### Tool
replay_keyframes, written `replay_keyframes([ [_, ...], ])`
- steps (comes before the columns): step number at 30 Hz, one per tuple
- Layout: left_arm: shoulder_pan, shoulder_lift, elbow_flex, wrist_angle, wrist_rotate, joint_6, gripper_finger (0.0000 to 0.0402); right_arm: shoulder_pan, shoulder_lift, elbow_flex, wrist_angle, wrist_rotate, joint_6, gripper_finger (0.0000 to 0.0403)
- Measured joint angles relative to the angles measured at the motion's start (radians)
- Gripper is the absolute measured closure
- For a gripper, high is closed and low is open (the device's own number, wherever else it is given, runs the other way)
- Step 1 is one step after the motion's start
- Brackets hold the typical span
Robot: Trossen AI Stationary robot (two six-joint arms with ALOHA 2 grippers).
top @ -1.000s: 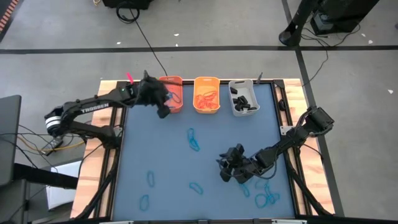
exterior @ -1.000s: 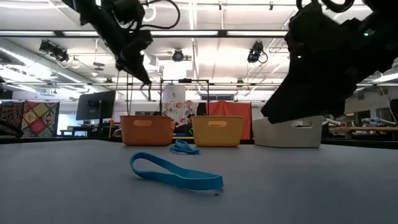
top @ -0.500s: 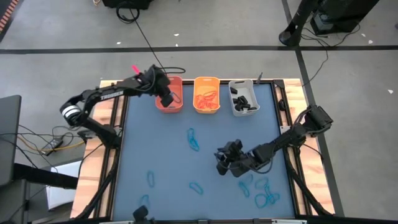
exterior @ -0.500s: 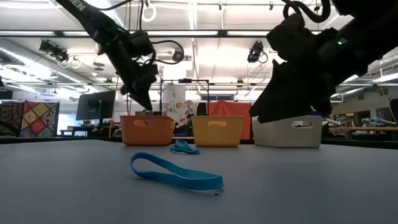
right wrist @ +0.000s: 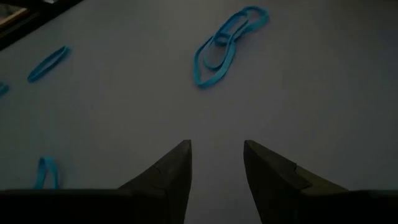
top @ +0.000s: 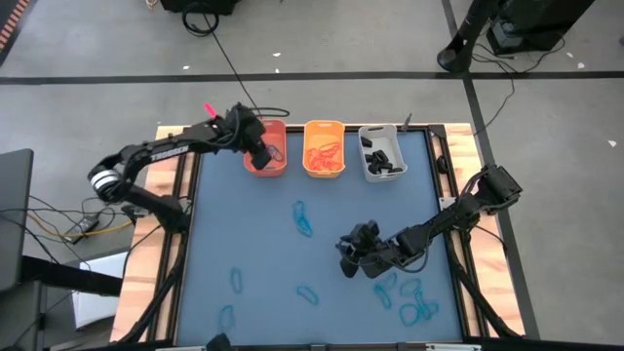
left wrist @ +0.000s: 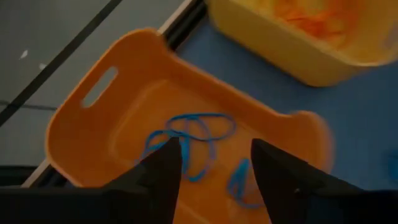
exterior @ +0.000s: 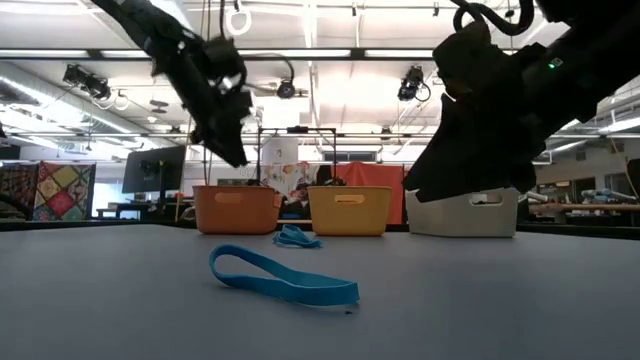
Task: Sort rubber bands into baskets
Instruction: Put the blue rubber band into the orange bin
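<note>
Three small rectangular baskets are lined up side by side along the far edge of a blue table. The orange basket (top: 270,148) holds a few thin blue rubber bands (left wrist: 189,134), which are seen lying tangled on its floor. The yellow-orange basket (top: 325,149), in the middle, is filled with orange bands (top: 324,154). The light grey-white basket (top: 381,153) holds small chunky black bands (top: 380,159). More blue bands are scattered flat on the table: a linked pair (top: 303,218) near the middle, single loops (top: 235,281) toward the near left, one (top: 308,292) near the centre front, and a cluster (top: 411,300) at the near right.
</note>
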Motion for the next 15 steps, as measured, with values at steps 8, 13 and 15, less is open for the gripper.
replay_keyframes([
  [8,-0.19,-0.198,-0.136,0.108,0.004,-0.063,0.0205,0.0,0.0,0.0,0.054,-0.133,-0.052,0.0245],
  [13,-0.346,-0.289,-0.292,0.271,0.004,-0.154,0.0205,0.005,0.009,0.0,0.205,-0.222,-0.106,0.0245],
  [15,-0.417,-0.316,-0.362,0.349,-0.001,-0.194,0.0205,0.005,0.025,0.001,0.241,-0.211,-0.078,0.0245],
])
